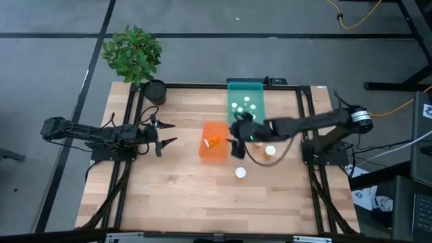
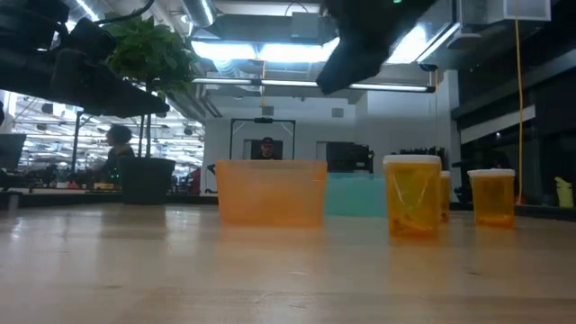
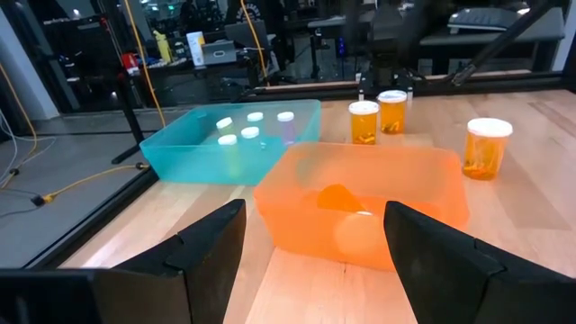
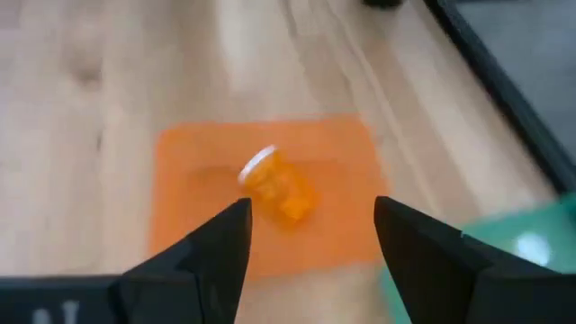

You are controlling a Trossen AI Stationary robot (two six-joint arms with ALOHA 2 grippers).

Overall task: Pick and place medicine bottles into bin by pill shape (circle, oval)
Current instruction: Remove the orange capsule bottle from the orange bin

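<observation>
An orange bin (image 1: 214, 142) sits mid-table, and one amber medicine bottle (image 4: 277, 184) with a white cap lies on its side on the bin's floor. Behind it stands a teal bin (image 1: 246, 101) holding several white-capped bottles (image 3: 243, 133). Three amber bottles (image 3: 364, 121) (image 3: 391, 111) (image 3: 487, 148) stand upright on the table to the right of the bins. My right gripper (image 4: 310, 211) hovers open above the orange bin's right side (image 1: 236, 143), tilted downward, with nothing between its fingers. My left gripper (image 1: 167, 133) waits open at the table's left, pointing at the orange bin (image 3: 360, 202).
A potted plant (image 1: 135, 57) stands at the table's far left corner. Bare wood lies in front of the bins toward the near edge. Black frame rails (image 1: 307, 128) run along the table's sides. In the low view, people show in the room beyond the table.
</observation>
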